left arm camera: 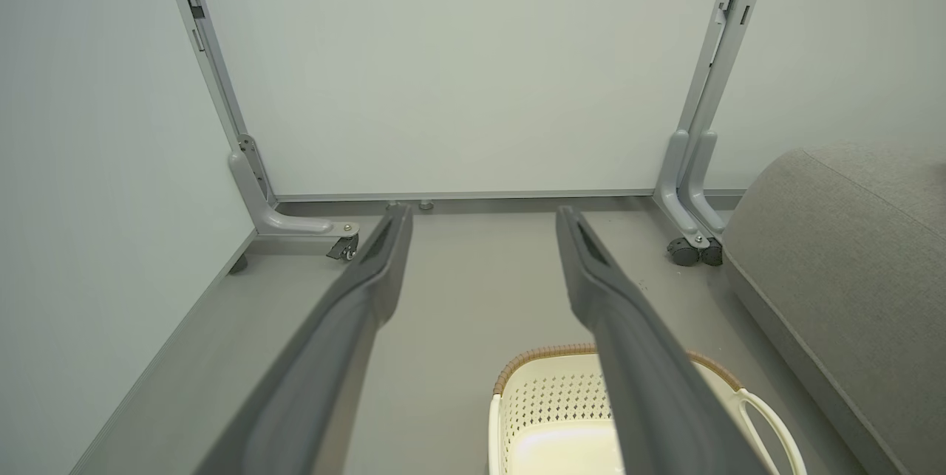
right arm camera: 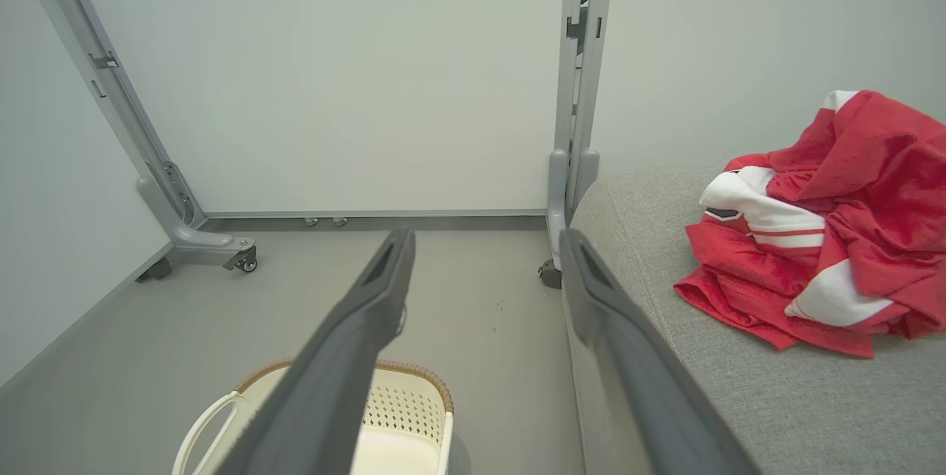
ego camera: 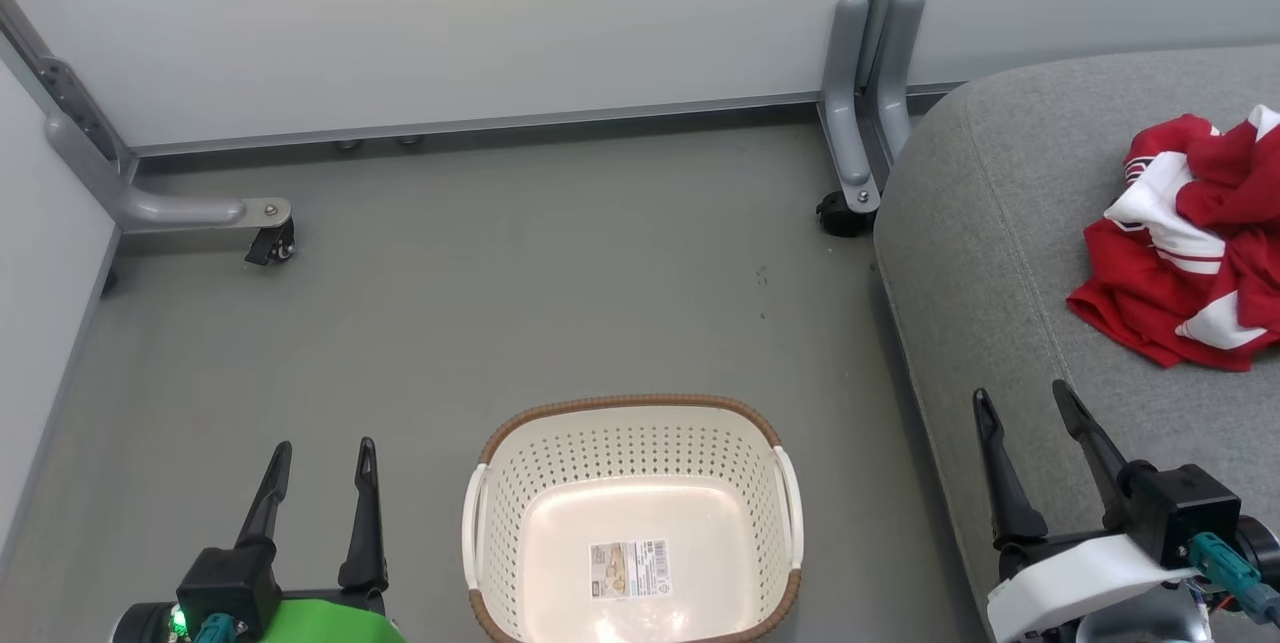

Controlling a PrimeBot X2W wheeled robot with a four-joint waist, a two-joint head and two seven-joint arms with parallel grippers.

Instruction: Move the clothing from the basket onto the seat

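Head view: the basket [ego camera: 630,401] is seen bare. The clothing [ego camera: 1180,263] is heaped on the seat [ego camera: 1000,223], ahead and right of the right hand [ego camera: 1030,403] and well apart from the left hand [ego camera: 322,453].
Left wrist view: that hand is seen released, nothing held.
Right wrist view: likewise released; perhaps both garments are heaped there.

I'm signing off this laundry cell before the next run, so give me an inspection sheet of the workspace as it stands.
surface: grey smooth floor, a few small dark specks near the seat.
job's things: cream-white perforated plastic basket with brown woven-look rim holds no garments, just a label sticker; red-and-white fabric clothing lies crumpled on the grey upholstered seat.
clutter: nothing seen.
grippers: left gripper and right gripper, jaws open, holding nothing.
cables: teal plug at the right wrist; no loose cable seen.
surroundings: pale partition panels on grey castored feet.
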